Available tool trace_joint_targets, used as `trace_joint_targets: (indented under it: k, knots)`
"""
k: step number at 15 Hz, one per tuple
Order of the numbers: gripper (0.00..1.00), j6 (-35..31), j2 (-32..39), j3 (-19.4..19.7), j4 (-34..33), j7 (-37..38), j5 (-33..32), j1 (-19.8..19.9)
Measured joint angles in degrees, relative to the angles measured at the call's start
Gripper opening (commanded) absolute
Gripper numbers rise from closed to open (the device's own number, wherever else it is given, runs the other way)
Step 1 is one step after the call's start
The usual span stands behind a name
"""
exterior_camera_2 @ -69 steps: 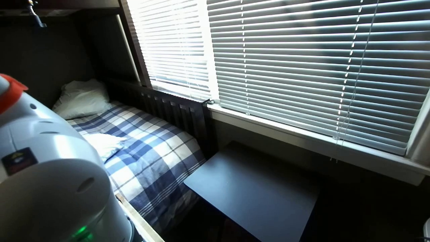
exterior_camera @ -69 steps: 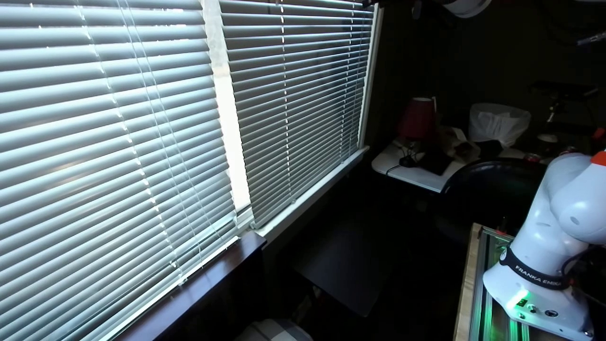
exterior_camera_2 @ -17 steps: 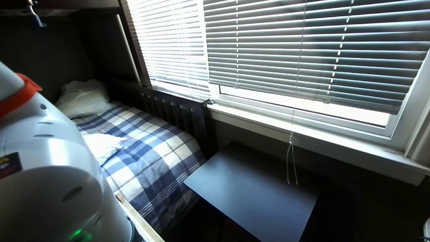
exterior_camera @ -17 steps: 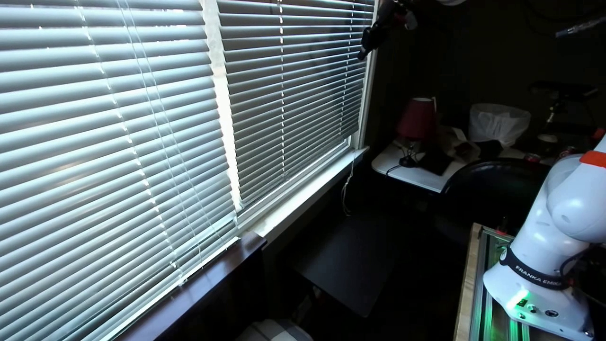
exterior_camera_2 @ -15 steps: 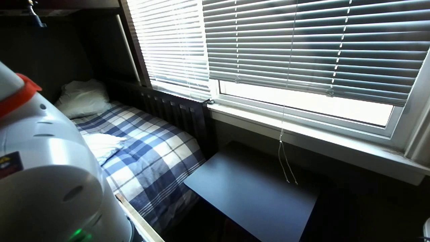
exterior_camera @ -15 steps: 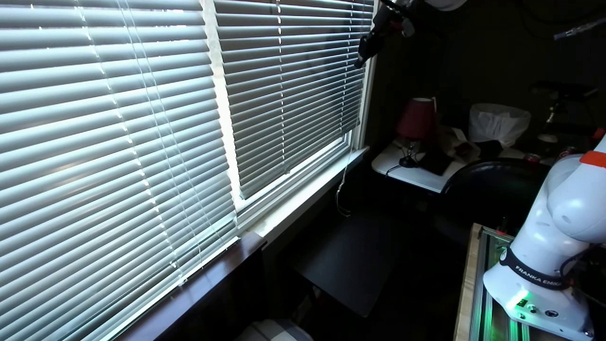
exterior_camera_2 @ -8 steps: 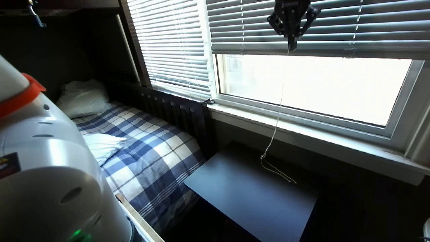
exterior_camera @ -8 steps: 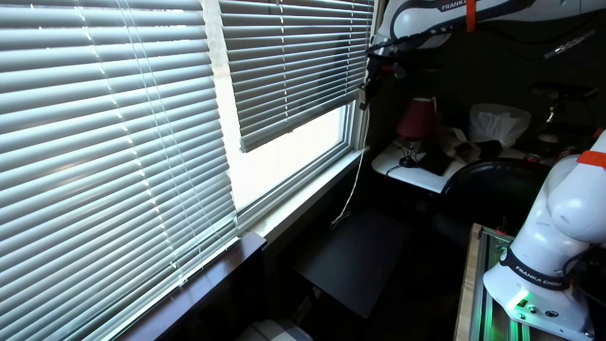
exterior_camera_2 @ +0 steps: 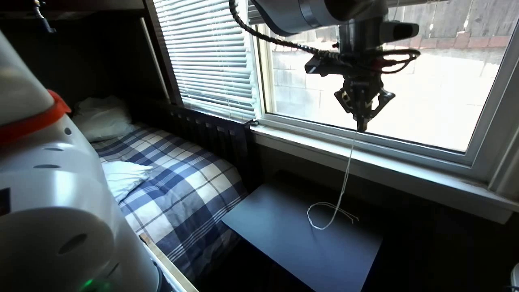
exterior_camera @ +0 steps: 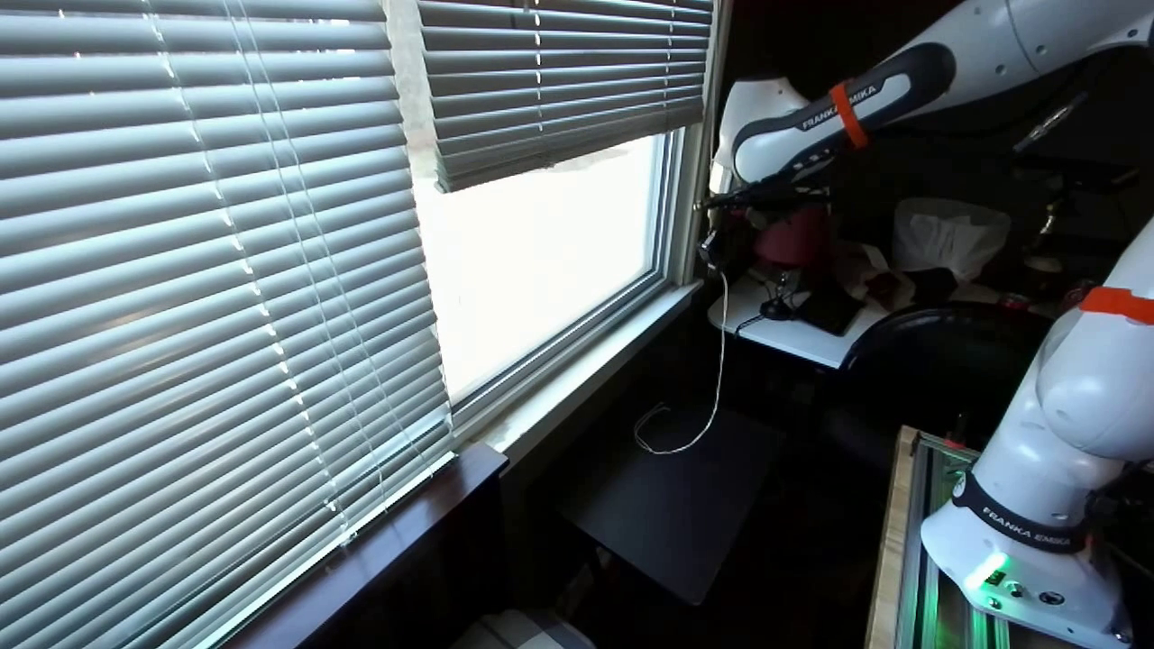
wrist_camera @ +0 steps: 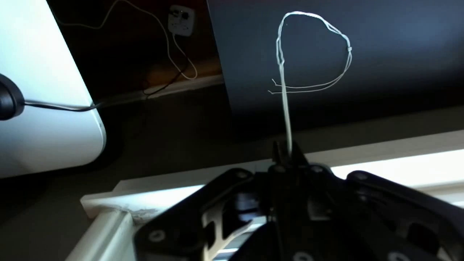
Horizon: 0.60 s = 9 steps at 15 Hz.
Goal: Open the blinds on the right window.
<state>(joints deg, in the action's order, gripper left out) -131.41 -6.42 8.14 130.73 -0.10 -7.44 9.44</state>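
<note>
the jaws are pinched together on the pull cord (wrist_camera: 285,107), near the right window (exterior_camera: 541,261), on its room side; below it, the rest trails in a loop on the dark worktop (exterior_camera_2: 292,247). the blinds (exterior_camera: 568,86) cover only the right window's upper part. the cord looks light, limp and perhaps slippery, best gripped firmly above its knot (wrist_camera: 349,49); the thin blinds probably bend easily. "franka emika" reads on the robot's base (exterior_camera: 1037,563), well apart from the right window.

Room to pass: gap between gripper (exterior_camera_2: 361,127) and dark table (exterior_camera_2: 275,227).
Pull cord (wrist_camera: 285,105) hangs through it; white sill (exterior_camera_2: 405,172) bounds one side.
</note>
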Motion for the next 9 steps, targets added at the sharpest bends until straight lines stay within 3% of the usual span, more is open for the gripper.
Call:
trace_joint_targets:
  k: [5,9]
  knots:
    - [0.01,-8.8,9.0,1.9,1.9,2.8,-2.7,1.6]
    - [0.01,-12.3,16.6,3.9,1.9,5.1,-4.2,2.0]
